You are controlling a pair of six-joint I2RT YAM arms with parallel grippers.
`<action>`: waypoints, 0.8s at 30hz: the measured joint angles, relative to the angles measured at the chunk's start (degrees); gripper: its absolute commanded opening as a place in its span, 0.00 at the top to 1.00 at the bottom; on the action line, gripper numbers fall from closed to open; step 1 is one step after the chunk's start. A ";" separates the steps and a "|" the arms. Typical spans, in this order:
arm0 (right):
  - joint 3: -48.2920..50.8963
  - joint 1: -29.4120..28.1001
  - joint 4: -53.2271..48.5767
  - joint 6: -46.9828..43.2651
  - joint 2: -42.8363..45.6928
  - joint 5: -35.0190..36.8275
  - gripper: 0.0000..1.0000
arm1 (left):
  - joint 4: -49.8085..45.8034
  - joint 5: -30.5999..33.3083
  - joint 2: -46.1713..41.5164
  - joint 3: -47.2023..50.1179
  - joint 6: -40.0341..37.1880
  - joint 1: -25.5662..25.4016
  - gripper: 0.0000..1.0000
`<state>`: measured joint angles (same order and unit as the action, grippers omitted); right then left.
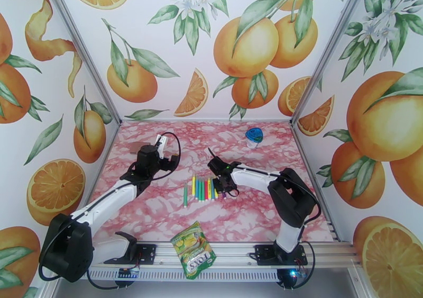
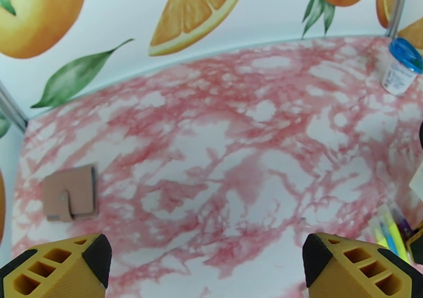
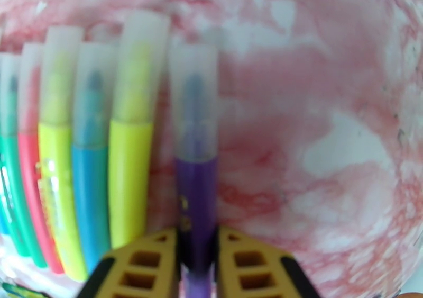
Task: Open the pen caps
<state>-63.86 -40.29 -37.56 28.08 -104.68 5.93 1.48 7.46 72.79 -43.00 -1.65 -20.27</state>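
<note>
Right gripper [image 3: 196, 241] fingers pinch the purple pen [image 3: 195, 188] by its barrel, at the right end of the row of pens [image 1: 201, 189] lying side by side mid-table; the frosted pen caps [image 3: 138, 66] are all on, pointing away from the fingers. Left gripper [image 2: 206, 251] fingers spread wide, nothing between them, hovering over bare pink marble table [image 2: 238, 151] left of the row. Small blue-lidded container [image 1: 254, 136] stands upright near the far right corner, lid on, contents can't tell; green-yellow snack packet [image 1: 194, 249] lies at the near edge, looks sealed.
</note>
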 measured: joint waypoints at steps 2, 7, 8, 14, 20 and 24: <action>-0.02 0.02 0.02 -0.04 0.00 0.83 0.83 | -0.02 -0.04 0.72 -0.92 0.59 0.00 0.00; 0.33 0.09 0.57 -0.76 0.50 3.23 0.86 | -0.11 -1.11 2.62 -3.15 2.05 0.00 0.00; 0.85 0.20 1.11 -1.11 1.09 3.48 0.86 | -0.13 -1.62 2.97 -3.61 2.45 -0.02 0.00; 4.46 0.24 5.09 -3.50 8.76 3.98 0.86 | -0.52 -5.07 4.70 -6.38 4.96 0.00 0.00; 8.00 0.24 12.63 -5.81 15.91 1.40 0.86 | -0.90 -10.56 6.05 -9.46 8.31 0.00 0.00; 11.06 0.24 18.34 -7.19 20.06 -2.16 0.85 | -0.96 -15.80 6.34 -11.13 10.23 0.00 0.00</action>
<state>-52.80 -40.05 -19.22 20.88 -84.62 3.77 0.51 -8.34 79.13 -54.13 8.58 -20.27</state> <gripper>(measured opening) 0.153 0.995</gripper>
